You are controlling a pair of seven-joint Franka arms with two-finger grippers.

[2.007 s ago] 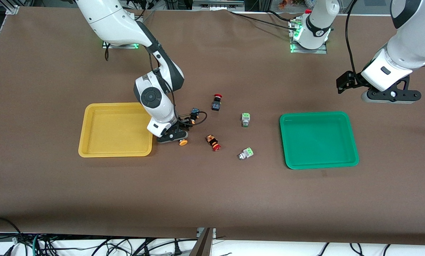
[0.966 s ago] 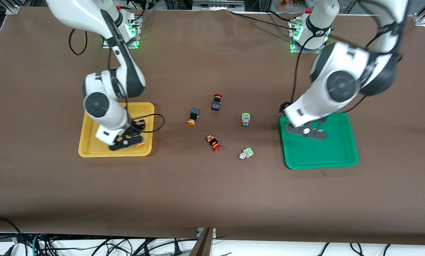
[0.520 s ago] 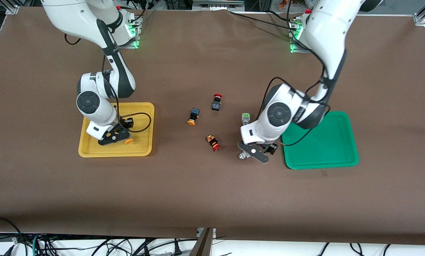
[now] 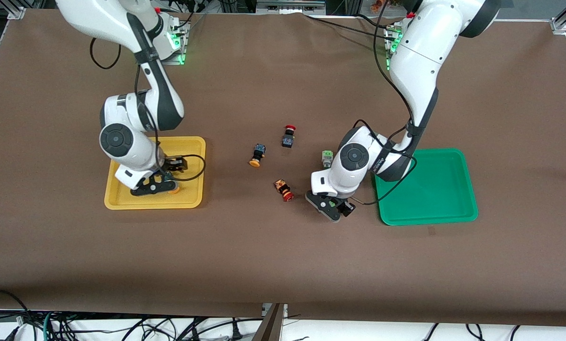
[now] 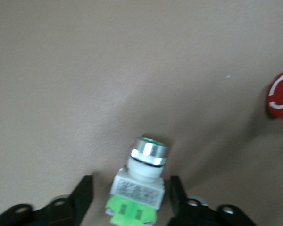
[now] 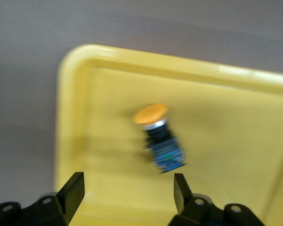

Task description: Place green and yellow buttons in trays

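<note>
- One orange-capped button (image 6: 159, 141) lay on its side in the yellow tray (image 4: 121, 199), and we saw the right gripper (image 6: 127, 190) just above it, fingers spread wide, holding nothing.
- The left gripper (image 5: 128, 195) was down at the table, nearer the camera than the other green button, beside the green tray (image 4: 434, 208). Its fingers bracketed a green button (image 5: 144, 176) with a sliver of gap either side, so we judged the grip not yet made.
- We made it one of four delivered; three left.
- Our count: two trays; two orange-capped buttons, the second one (image 4: 257, 156) lying loose mid-table; two green buttons, the second green one (image 4: 327, 158) on the table by the left arm's wrist; two red-capped switches (image 4: 284, 189), neither for sorting.
- The green tray held nothing that we could see.
</note>
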